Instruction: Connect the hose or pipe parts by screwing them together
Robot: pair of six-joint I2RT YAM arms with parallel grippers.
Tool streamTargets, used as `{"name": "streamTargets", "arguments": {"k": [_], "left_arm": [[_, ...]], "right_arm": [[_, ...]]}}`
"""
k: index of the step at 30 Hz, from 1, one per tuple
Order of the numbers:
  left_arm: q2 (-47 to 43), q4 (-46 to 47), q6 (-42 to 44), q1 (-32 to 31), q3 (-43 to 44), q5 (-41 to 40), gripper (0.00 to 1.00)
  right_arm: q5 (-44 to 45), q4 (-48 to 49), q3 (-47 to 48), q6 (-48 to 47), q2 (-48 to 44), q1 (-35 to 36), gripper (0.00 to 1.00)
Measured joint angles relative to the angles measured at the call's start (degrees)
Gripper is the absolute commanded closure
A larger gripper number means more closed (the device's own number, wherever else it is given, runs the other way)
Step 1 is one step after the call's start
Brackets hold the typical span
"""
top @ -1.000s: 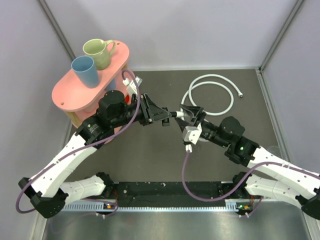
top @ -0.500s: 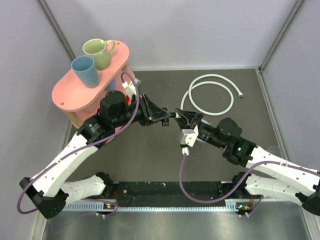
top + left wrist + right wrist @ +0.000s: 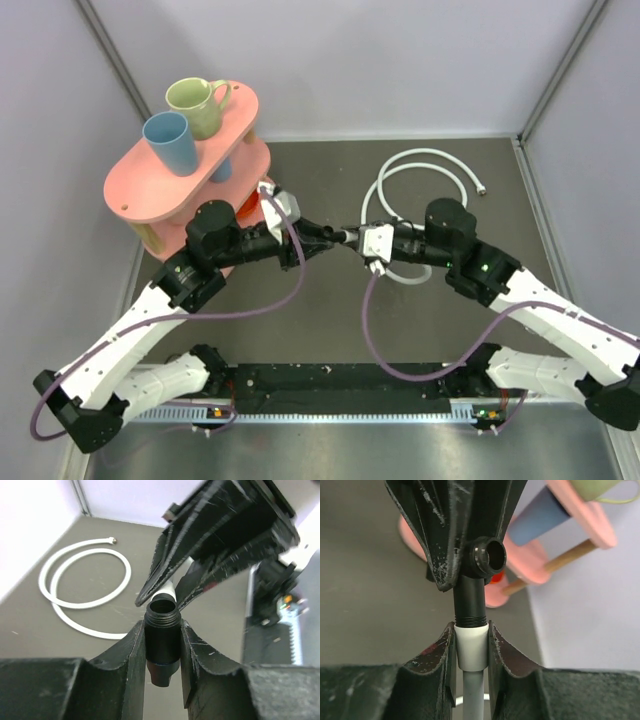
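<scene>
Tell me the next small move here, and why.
Probably twist the right gripper to turn the white fitting onto the black connector while the left gripper turns too: both grips look closed, the parts meet in line, and bare thread shows at the joint.

We can read no words, labels, brands, numbers or signs on anything in these views.
</scene>
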Motion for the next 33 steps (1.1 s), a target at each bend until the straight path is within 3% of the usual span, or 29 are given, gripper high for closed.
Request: {"name": "streamTargets", "arguments": {"k": [4,8,10,13,14,15,19,25,30,33], "left_arm": [[-0.57,-0.70,17.03,-0.33,-1.88,2.86,1.00],[1.14,-1.90,27.54,-0.44,-1.86,3.54,1.00],[2.01,-2.64,30.08,-0.55,-1.95,4.02,1.00],[1.90,-1.81,29.88,-0.85,-3.06,3.61,1.00],[1.66,-0.90,28.98,-0.98,-3.52,3.10,1.00],[1.38,0.22,27.34,-1.25,-4.28,2.23,1.00],[-0.42,4.46,14.97,-1.92,-7.41,-4.83,1.00],[0.44,1.95,-10.88,-1.42,-3.69,-14.29,1.00],[3.54,-0.92,-30.69,-1.14,2.03,-13.57,1.00],[4.00,-1.62,-41.66,-1.09,1.95,-12.04,1.00]], "right_arm": [[-10.10,-6.75,4.26,4.76,3.96,-4.26,1.00],[-14.64,-12.94,7.82,7.82,7.34,-6.95,1.00],[-14.88,-14.64,7.91,8.92,7.76,-7.30,0.84],[-13.99,-15.89,7.91,10.62,7.63,-7.30,0.48],[-12.92,-15.67,7.78,11.61,7.37,-7.28,0.43],[-11.72,-14.75,7.37,12.39,6.82,-7.28,0.35],[-6.88,-9.62,2.49,13.29,0.74,-7.30,0.21],[-1.66,0.15,-6.49,9.64,-8.07,-6.88,0.21],[3.39,6.38,-10.51,3.48,-9.53,-3.87,0.24],[6.80,10.03,-11.78,-0.68,-9.53,-0.63,0.31]]}}
